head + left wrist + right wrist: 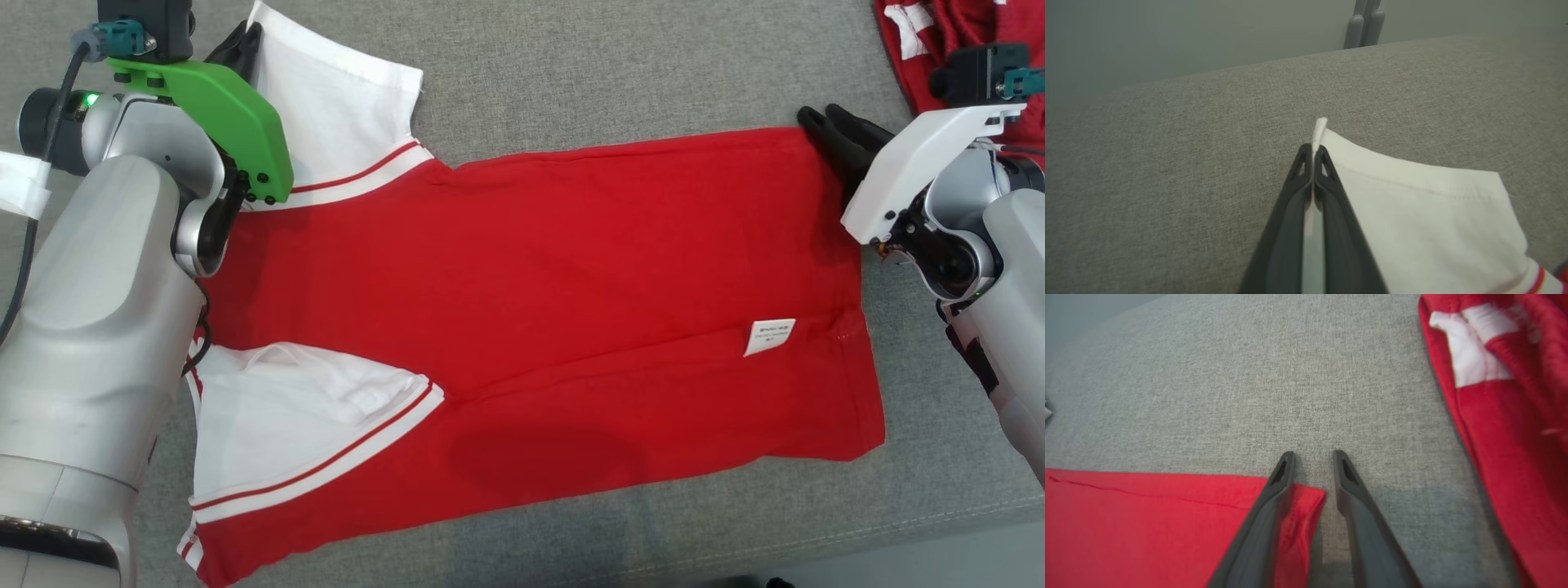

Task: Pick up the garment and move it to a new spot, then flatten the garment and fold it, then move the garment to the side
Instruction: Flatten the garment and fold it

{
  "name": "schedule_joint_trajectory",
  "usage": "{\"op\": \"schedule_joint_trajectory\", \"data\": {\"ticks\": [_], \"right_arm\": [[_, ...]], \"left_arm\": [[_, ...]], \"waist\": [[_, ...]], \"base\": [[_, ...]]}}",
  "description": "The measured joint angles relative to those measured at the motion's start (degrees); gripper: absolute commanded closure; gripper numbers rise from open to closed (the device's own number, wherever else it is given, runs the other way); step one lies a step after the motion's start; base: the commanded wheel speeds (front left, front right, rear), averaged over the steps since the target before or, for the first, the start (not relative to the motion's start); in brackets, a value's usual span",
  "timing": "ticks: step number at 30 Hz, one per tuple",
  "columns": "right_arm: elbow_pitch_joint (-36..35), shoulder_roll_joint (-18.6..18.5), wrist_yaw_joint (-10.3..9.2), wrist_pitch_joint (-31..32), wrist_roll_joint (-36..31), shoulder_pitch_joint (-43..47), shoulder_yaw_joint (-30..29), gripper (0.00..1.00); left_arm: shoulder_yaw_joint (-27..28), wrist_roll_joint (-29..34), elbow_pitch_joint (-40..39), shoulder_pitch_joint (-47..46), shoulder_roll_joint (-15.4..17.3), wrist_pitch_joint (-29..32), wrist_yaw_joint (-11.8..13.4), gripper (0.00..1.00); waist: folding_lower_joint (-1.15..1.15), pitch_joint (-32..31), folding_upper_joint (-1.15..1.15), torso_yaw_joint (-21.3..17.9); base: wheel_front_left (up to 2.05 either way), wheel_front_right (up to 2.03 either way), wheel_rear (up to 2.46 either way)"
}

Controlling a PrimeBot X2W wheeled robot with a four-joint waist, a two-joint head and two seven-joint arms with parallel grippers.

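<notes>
2 edges: left claw (1313,153) clamps garment (571,269) sleeve (1412,212), right claw (1312,457) straddles hem corner (1306,500), ajar.

Right gripper (1312,467), jaws apart, garment (1147,526) corner between them — red-and-white heap (1494,437) nearby

Red shirt (555,286), white sleeves with red stripe trim. Lies flat, spread sideways on grey surface (612,65): sleeves toward left, hem (857,310) toward right. Far sleeve (343,106) spread outward at upper left, outer corner bunched into narrow tip. Near sleeve (294,416) at lower left, cuff gaping slightly. White label (769,336) near hem. Long crease runs lengthwise across nearer half. Far hem corner slightly puckered.
</notes>
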Motion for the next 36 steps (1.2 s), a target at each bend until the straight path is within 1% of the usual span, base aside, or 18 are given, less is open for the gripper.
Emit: {"op": "schedule_joint_trajectory", "data": {"ticks": [5,8,9,11,13,14,15,16,17,18,22,27,32,36], "right_arm": [[1.0,0.0,0.31,-0.6,0.1,0.5,0.3,0.5],[1.1,0.1,0.32,-1.1,0.2,1.7,0.8,0.44],[1.1,0.1,0.32,-1.1,0.2,1.8,1.0,0.44],[1.2,0.1,0.33,-1.1,0.5,2.1,1.4,0.5],[1.2,0.2,0.34,-1.2,0.7,2.6,1.7,0.53],[1.2,0.2,0.34,-1.2,0.7,2.6,1.7,0.61],[1.2,0.2,0.34,-1.4,0.7,2.6,1.9,0.73],[1.3,0.2,0.36,-1.6,0.7,2.6,2.0,0.93],[1.2,0.3,0.56,-1.8,0.7,2.6,2.1,1.0],[1.2,0.4,0.82,-2.2,0.7,2.6,2.3,1.0],[1.2,0.6,0.82,-3.8,0.6,2.7,2.6,1.0],[1.3,1.7,0.83,-7.3,0.6,3.7,2.6,1.0],[1.6,1.8,0.83,-10.7,0.6,6.0,2.3,1.0],[1.6,1.5,0.85,-14.5,0.7,8.5,1.5,1.0]], "left_arm": [[0.1,-0.3,0.3,-0.1,-0.4,-0.8,-1.1,1.0],[0.1,-0.6,1.3,-0.1,-0.7,-1.5,-1.6,1.0],[0.2,-0.7,1.5,-0.1,-0.8,-1.6,-1.6,1.0],[0.3,-0.7,1.7,-0.1,-1.0,-1.8,-1.7,1.0],[0.3,-1.0,2.0,-0.1,-1.1,-1.8,-1.8,1.0],[0.3,-1.1,2.1,-0.1,-1.1,-1.8,-2.1,1.0],[0.4,-1.1,2.1,-0.1,-1.2,-1.8,-2.2,1.0],[0.4,-1.2,2.3,-0.1,-1.2,-1.8,-2.2,1.0],[0.5,-1.2,2.4,-0.1,-1.3,-2.0,-2.2,1.0],[0.6,-1.2,2.5,-0.1,-1.3,-2.1,-2.3,1.0],[1.5,-2.1,2.8,-0.1,-1.3,-3.4,-3.1,1.0],[3.0,-3.8,2.7,0.7,-1.4,-5.9,-4.4,1.0],[4.8,-6.6,0.5,4.2,-1.9,-9.3,-5.6,1.0],[5.6,-8.1,-1.3,8.5,-1.9,-12.7,-5.7,1.0]], "waist": [[0.0,-1.2,0.0,0.6],[0.0,-2.2,0.0,1.1],[0.0,-2.4,0.0,1.1],[0.0,-2.7,0.0,1.3],[0.0,-2.9,0.0,1.3],[0.0,-3.0,0.0,1.3],[0.0,-3.0,0.0,1.3],[0.0,-3.1,0.0,1.2],[0.0,-3.2,0.0,1.2],[0.0,-3.2,0.0,1.2],[0.0,-3.6,0.0,1.1],[0.0,-4.8,0.0,1.1],[0.0,-6.6,0.0,1.3],[0.0,-8.3,0.0,1.9]], "base": [[0.0,0.0,0.0],[0.0,0.0,0.0],[0.0,0.0,0.0],[0.0,0.0,0.0],[0.0,0.0,0.0],[0.0,0.0,0.0],[0.0,0.0,0.0],[0.0,0.0,0.0],[0.0,0.0,0.0],[0.0,0.0,0.0],[0.0,0.0,0.0],[0.0,0.0,0.0],[0.0,0.0,0.0],[0.0,0.0,0.0]]}}
